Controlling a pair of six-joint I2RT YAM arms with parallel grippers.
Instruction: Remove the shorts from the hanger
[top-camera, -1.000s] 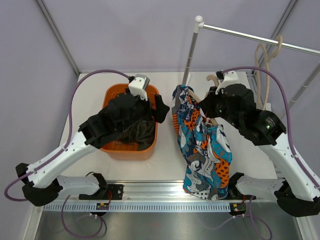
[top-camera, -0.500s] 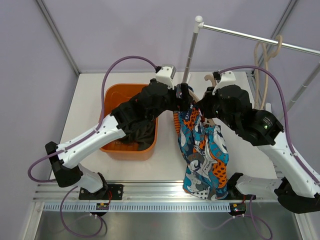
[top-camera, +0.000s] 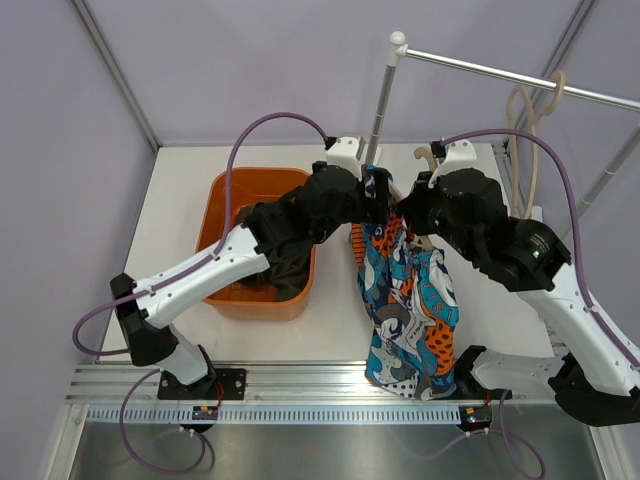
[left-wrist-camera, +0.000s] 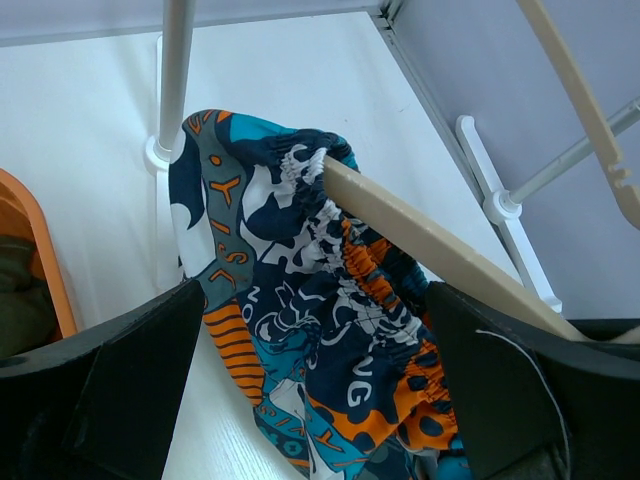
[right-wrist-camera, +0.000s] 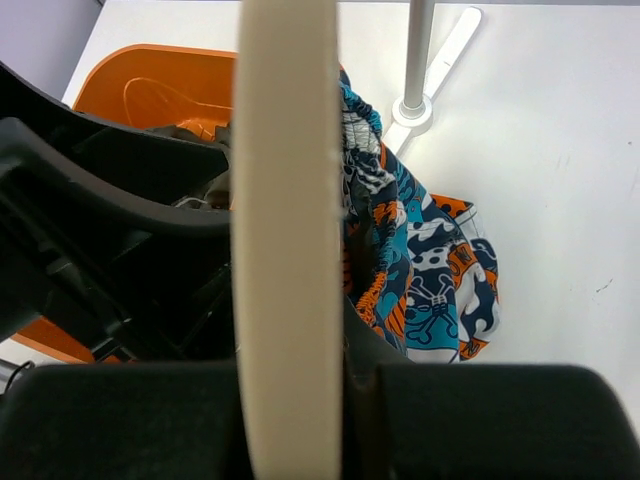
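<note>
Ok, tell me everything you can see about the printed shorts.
The printed shorts are soft, thin-looking fabric in a busy blue, orange, white and black pattern, with a gathered elastic waistband. That waistband is stretched over one end of the cream hanger, which the right gripper holds. The legs drape down crumpled toward the near edge of the table. The left gripper is open, a finger on each side of the waistband, not yet closed on it.
</note>
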